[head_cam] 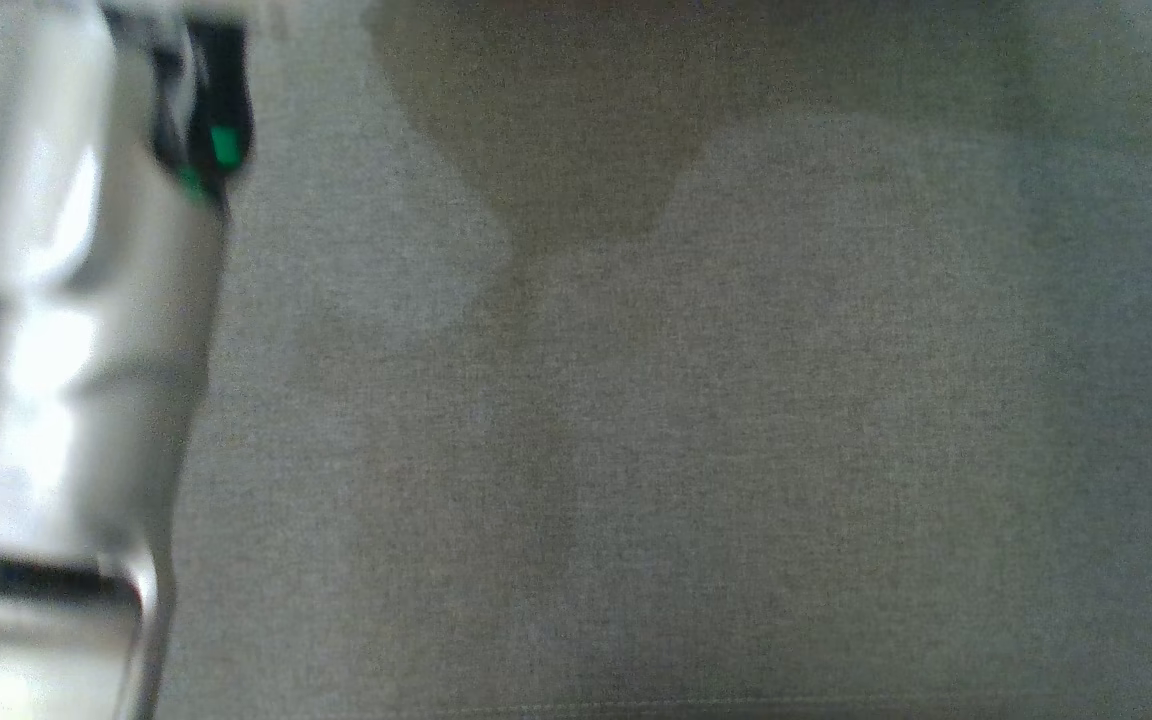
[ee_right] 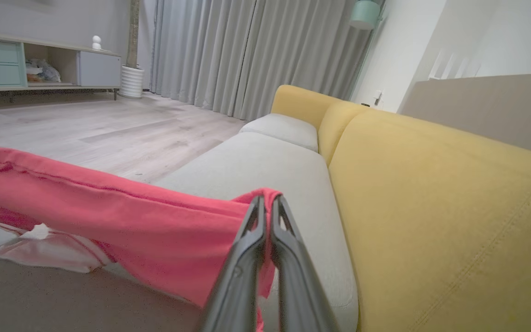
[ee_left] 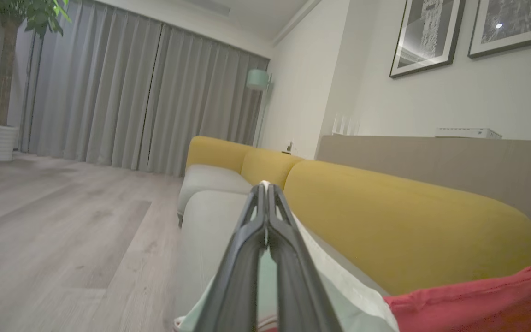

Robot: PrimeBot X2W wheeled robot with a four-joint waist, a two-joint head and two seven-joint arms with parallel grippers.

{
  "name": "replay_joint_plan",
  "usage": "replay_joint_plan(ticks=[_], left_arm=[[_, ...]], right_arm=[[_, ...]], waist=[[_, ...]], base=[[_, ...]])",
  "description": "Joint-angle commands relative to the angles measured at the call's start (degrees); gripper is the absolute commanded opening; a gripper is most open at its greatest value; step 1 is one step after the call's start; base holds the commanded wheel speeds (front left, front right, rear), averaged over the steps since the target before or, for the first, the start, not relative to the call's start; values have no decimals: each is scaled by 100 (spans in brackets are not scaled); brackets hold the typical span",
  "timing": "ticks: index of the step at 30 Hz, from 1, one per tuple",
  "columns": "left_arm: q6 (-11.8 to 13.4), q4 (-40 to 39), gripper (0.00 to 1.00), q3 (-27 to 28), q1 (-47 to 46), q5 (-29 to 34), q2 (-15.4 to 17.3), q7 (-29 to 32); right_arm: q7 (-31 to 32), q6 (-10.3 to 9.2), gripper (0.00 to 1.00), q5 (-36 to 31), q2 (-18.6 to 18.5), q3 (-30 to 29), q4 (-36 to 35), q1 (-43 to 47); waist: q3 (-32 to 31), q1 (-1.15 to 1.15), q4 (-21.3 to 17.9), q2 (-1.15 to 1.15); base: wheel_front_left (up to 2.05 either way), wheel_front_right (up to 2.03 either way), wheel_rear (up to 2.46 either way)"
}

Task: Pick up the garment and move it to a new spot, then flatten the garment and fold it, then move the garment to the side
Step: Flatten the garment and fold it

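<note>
1. Left tool [ee_left: 265,187] and right tool [ee_right: 268,199] are each clamped on the garment [ee_right: 109,207], which hangs stretched at the lower left of the right wrist view, above the sofa [ee_right: 270,161].
2. Probably the moving step; next, lower it flat on the seat.

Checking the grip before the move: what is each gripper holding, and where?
Both hold the garment: left gripper pinches its pale part, right gripper its red edge.
</note>
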Motion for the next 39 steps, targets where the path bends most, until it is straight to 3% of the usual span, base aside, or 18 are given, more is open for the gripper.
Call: replay_joint_plan(ticks=[1,6,10,16,22,29,39], left_arm=[[-29,-338,0,49,180,-41,303,-32],[-23,-1082,0,-98,1972,-342,538,-2],[249,-1602,0,1,3579,-578,661,14],[737,-2326,0,56,5615,-843,485,-12],[1083,-2952,0,42,6815,-990,292,-26],[1247,-3453,0,71,7018,-983,361,55],[1073,-3158,0,80,5215,-859,420,359]], right_arm=[[-59,-5,0,23,-135,-118,-220,266],[-60,-5,0,-11,-185,-681,-747,1696],[-60,-5,0,-315,-110,-1155,-1227,2978],[-61,-5,0,-686,124,-1896,-1985,4812],[-61,-5,0,-999,484,-2511,-2628,6076],[-59,-5,0,-1139,743,-2741,-2841,6382],[-31,-5,0,-1142,1001,-2712,-2376,5498]], waist=[[-145,0,41,0],[-646,0,44,0],[-1054,0,-45,0],[-1465,0,-53,0],[-1636,0,-111,0],[-1511,0,-197,0],[-906,0,-367,0]], base=[[0,0,0],[0,0,0],[0,0,0],[0,0,0],[0,0,0],[0,0,0],[0,0,0]])
